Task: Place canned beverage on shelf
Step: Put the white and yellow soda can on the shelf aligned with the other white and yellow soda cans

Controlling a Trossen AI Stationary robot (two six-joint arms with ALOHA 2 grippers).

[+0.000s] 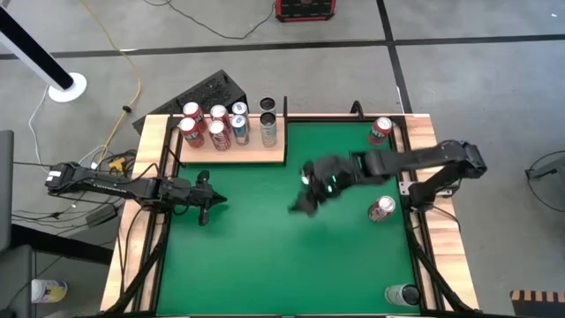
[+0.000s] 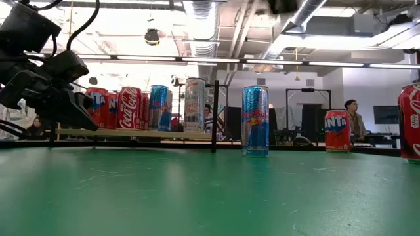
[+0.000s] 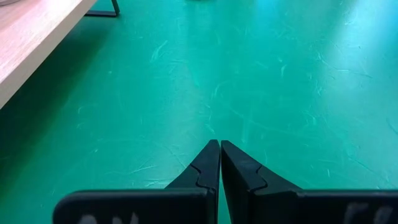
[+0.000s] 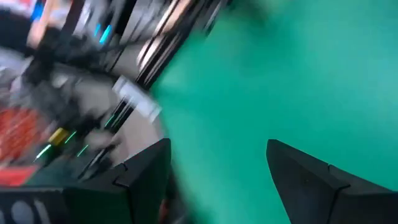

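The left gripper (image 1: pixel 210 201) rests low over the green felt tabletop (image 1: pixel 265 256) at the table's left side, near edge of the shelf; its two dark fingers (image 3: pixel 211 165) are pressed together with nothing between them.

Beyond it, the shelf (image 1: pixel 256 154), a pale-wood board, sits raised on dark legs at the far left corner of the table. On it stand several cans in a cluster: red Coca-Cola cans (image 1: pixel 197 134) toward the left, a blue-and-silver Red Bull can (image 1: pixel 239 124) among them, and two tall slim cans (image 1: pixel 267 122) at the board's right end (the low view shows this row from the side, with a Fanta can (image 2: pixel 97 107) at its left).

The right gripper (image 1: pixel 311 196) hangs above the middle of the felt, clear of every can; its fingers (image 4: pixel 305 177) stand well apart and hold nothing. The right wrist view is blurred, so little else can be read from it.

Further right, a red can (image 1: pixel 381 130) stands at the far right corner of the table, off the shelf, and another red can (image 1: pixel 380 209) stands just on the near side of the right arm, near the table's right edge. A pale can (image 1: pixel 402 294) stands at the near right corner. In the low view a Red Bull can (image 2: pixel 255 120) stands on the felt near the middle.
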